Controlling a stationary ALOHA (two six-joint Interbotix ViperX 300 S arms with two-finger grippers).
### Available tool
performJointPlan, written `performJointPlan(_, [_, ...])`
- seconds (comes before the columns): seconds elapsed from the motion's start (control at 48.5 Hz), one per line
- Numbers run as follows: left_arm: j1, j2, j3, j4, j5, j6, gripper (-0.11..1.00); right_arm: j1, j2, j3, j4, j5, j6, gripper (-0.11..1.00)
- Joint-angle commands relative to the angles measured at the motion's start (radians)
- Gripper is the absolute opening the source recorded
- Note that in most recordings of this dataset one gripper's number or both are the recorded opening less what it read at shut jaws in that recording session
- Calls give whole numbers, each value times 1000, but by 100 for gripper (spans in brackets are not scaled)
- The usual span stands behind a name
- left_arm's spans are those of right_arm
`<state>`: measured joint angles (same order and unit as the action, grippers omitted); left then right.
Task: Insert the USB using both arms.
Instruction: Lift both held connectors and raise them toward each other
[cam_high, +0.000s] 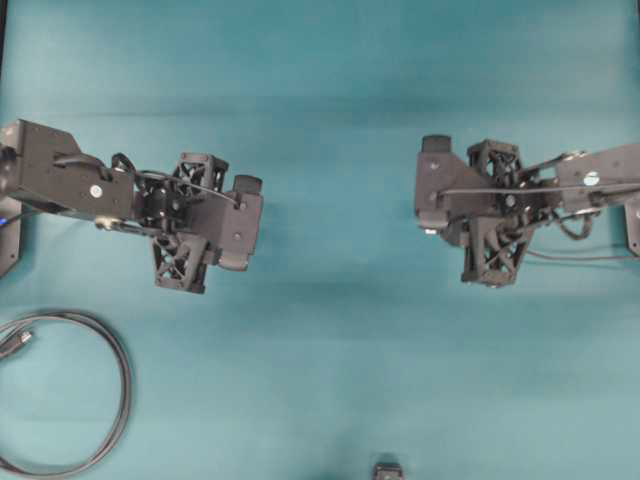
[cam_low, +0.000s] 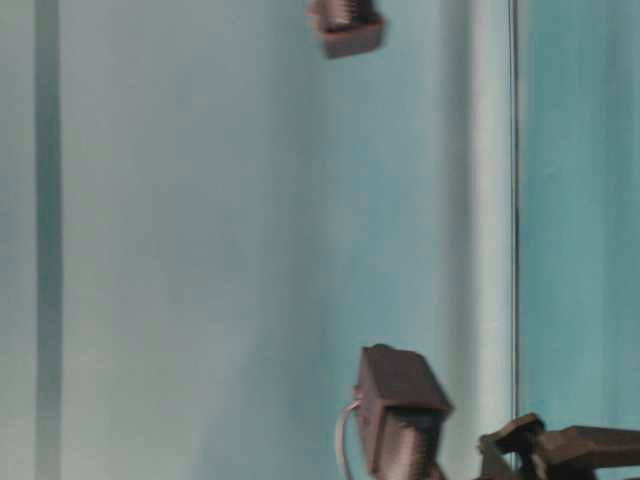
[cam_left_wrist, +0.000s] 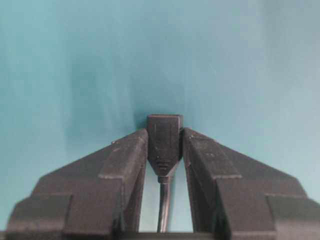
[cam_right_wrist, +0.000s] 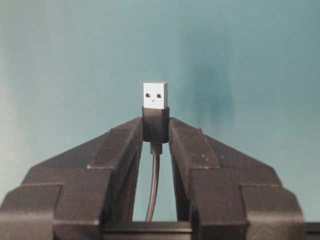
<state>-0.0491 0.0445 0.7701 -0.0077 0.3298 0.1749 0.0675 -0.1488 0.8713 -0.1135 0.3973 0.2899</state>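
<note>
**USB plug and socket, each held in a gripper**

Right gripper (cam_right_wrist: 156, 131): clenched on the black collar of the USB (cam_right_wrist: 155, 95); silver plug stands clear above the fingertips, thin cable trailing down between the fingers.

Left gripper (cam_left_wrist: 164, 145): grasping a black socket (cam_left_wrist: 164, 137), cable hanging below.

Arms well apart over the teal counter (cam_high: 330, 90). Coiled black cable (cam_high: 95, 400) lies at the counter's lower left.

right gripper (cam_right_wrist: 155, 131) clamped on USB (cam_right_wrist: 155, 96) collar, silver plug sticking out past fingertips, cable (cam_right_wrist: 153, 185) trailing back between fingers.
</note>
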Motion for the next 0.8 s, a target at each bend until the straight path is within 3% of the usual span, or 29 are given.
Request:
performJointPlan(0.0, [-3, -52, -44, -6, 71, -31, 29, 0, -52, -26, -26, 25, 2, 20])
performJointPlan(0.144, [-6, -58, -115, -6, 215, -114, 29, 0, -74, -49, -51, 78, 3, 20])
performJointPlan(0.268, [-17, -60, -178, -12, 299, -252, 29, 0, -81, -69, -67, 109, 2, 20])
performJointPlan(0.433, [-20, -104, -225, -14, 311, -425, 29, 2, -109, -86, -103, 126, 3, 20])
performJointPlan(0.537, [-17, -153, -221, -26, 298, -469, 29, 2, -141, -83, -129, 135, 2, 20])
performJointPlan(0.599, [-5, -183, -215, -64, 293, -477, 29, 6, -166, -81, -149, 144, 3, 20])
performJointPlan(0.784, [91, -278, -172, -333, 275, -433, 29, 17, -258, -69, -219, 192, 6, 20])
